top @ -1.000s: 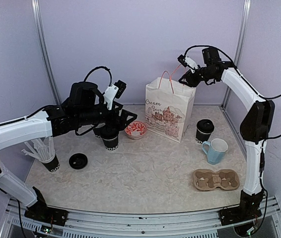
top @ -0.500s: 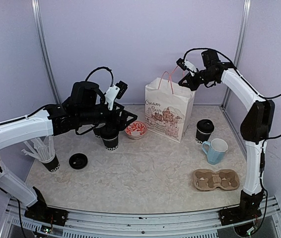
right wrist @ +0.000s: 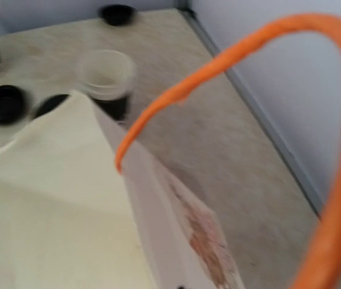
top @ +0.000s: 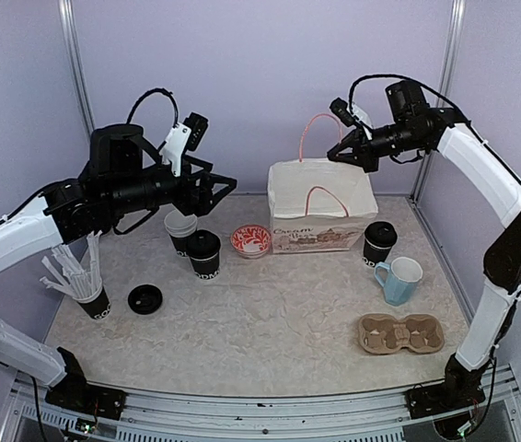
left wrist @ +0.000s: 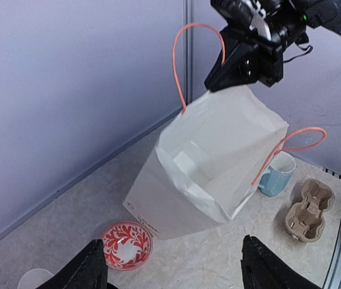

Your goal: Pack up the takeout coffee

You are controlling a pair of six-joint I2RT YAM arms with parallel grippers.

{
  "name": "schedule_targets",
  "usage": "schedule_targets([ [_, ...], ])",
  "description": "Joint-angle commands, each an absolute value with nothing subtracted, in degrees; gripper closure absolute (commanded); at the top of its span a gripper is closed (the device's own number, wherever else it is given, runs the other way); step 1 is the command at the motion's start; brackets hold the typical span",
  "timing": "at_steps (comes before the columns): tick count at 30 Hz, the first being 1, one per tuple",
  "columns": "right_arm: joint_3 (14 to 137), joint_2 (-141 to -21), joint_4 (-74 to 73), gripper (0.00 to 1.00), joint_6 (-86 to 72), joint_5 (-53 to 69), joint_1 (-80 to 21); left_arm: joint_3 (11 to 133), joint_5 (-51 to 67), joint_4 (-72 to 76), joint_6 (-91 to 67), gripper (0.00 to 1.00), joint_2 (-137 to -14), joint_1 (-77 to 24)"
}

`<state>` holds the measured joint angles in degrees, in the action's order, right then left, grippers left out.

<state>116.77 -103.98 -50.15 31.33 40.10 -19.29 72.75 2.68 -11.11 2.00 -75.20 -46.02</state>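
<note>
Cups sit on the worktop, all upright. One lidded cup stands at the left-middle, with an unlidded cup touching or just behind it. A loose lid lies well to their left, nearer the front. A second lidded cup stands right of the paper bag, just behind the blue mug.

Right claw is shut on the bag's upper rim by the orange handle. It holds the bag tipped over, mouth turned up and toward the front. From the left wrist the mouth gapes straight at the camera and nothing shows in the part of the inside that is visible.

Left claw is spread wide and holds nothing. It hangs in the air above the worktop.

Key relation: the near lidded cup lies below the left claw and slightly toward the front, long axis vertical. The bag mouth lies off to that claw's right at about its own height. The left arm is much the nearer to that cup pair. The right arm is nearer the second lidded cup, but it is busy with the bag.

My read: the left claw has to drop down, take a cup from the side, then carry it rightward into the mouth. Risk: a tipped bag may let a cup roll or spill.
</note>
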Motion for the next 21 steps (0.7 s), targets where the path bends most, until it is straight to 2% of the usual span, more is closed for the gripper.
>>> schedule_targets([
  [1,112.9,-99.8,-53.1,1.0,33.8,43.0,-22.2,76.4,-1.5,-11.2,4.8,0.26,-70.4,-47.5],
  [6,108.1,-95.5,-54.3,1.0,35.1,41.5,-27.1,79.7,-1.5,-13.9,5.7,0.26,-71.3,-48.4],
  [14,103.8,-92.8,-57.0,1.0,36.8,40.8,-34.0,84.9,5.3,-20.1,4.4,0.27,-79.6,-50.8],
  [21,103.6,-92.9,-57.6,1.0,36.5,42.8,-36.1,87.4,13.6,-25.9,6.9,0.27,-84.4,-51.2],
])
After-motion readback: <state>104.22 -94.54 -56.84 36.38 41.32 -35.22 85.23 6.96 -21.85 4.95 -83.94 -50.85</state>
